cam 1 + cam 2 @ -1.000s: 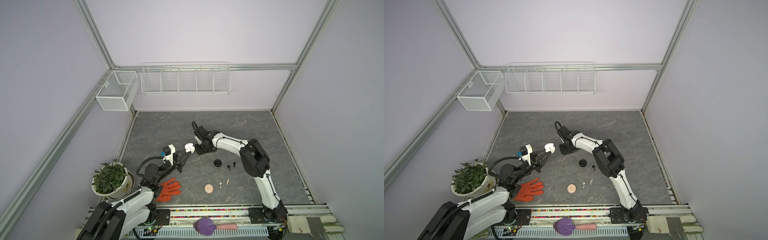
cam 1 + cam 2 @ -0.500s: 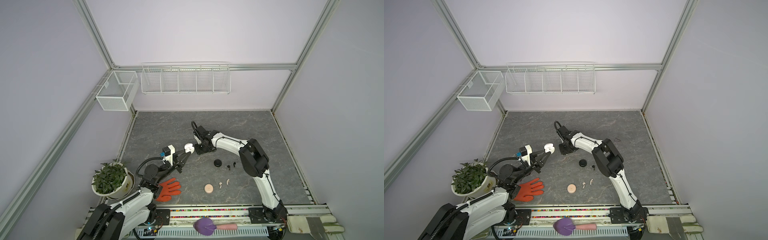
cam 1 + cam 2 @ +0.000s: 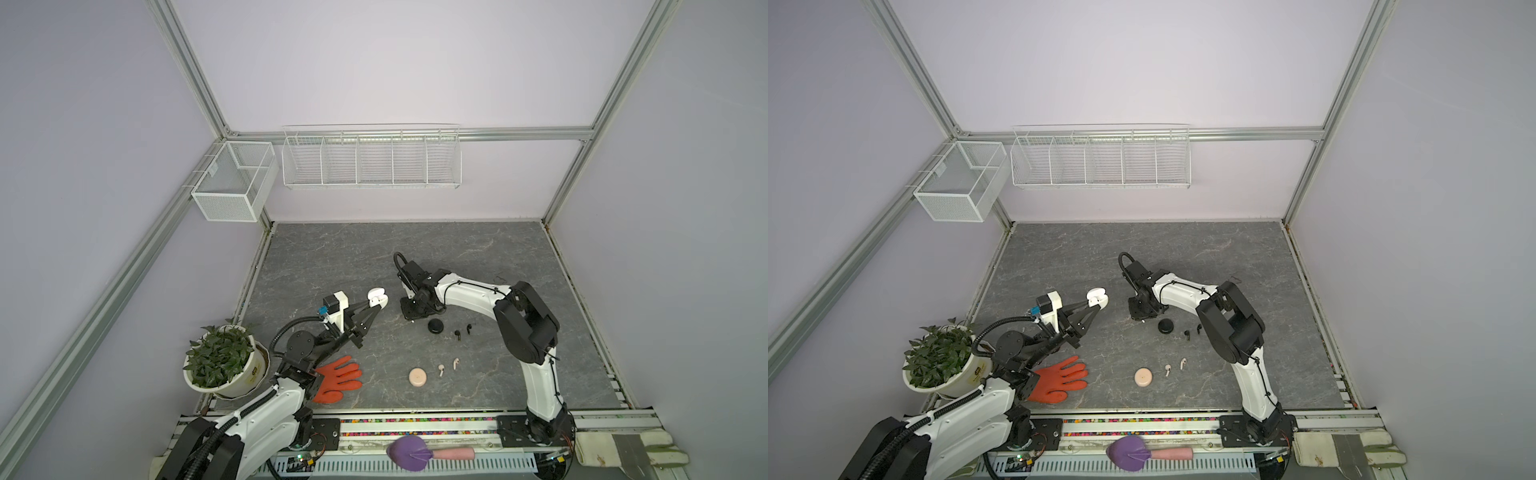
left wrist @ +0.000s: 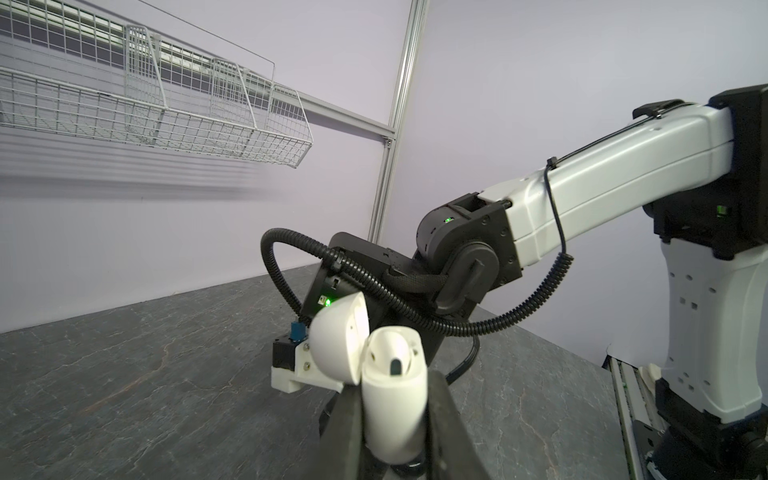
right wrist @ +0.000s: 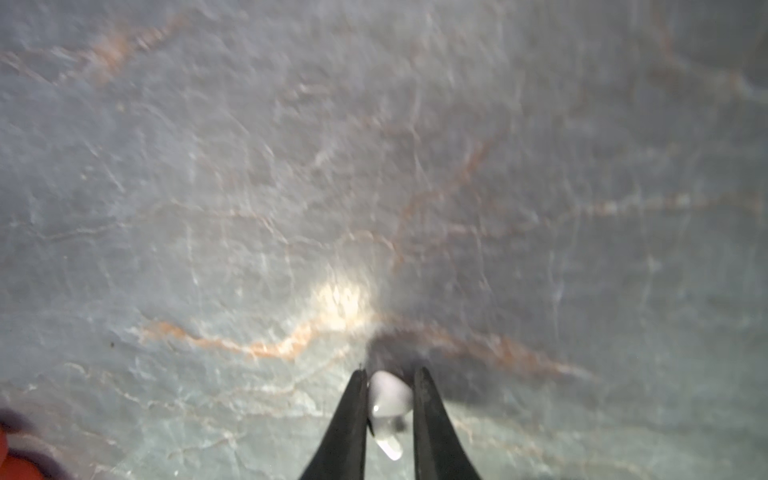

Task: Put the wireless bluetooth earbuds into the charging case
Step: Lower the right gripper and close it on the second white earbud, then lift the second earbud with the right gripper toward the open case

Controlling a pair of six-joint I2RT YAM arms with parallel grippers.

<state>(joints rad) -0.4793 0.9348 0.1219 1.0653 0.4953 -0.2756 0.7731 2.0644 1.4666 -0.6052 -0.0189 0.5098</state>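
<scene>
The left gripper (image 3: 373, 311) clamps the open white case (image 3: 378, 297), centre-left in both top views. Nearby, the right gripper (image 5: 390, 372) pinches one white earbud (image 5: 388, 399). The black earbuds (image 3: 457, 333) and pink earbuds (image 3: 441, 369) lie uninserted, lower centre.

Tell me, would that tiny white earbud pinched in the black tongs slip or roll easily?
Probably slippery: the white earbud looks glossy and rounded, and the right gripper pinches only its bulb. Likely stiff and very light: a tiny hard-looking shell. Dropped, it might wobble, but its stem should stop real rolling.
</scene>
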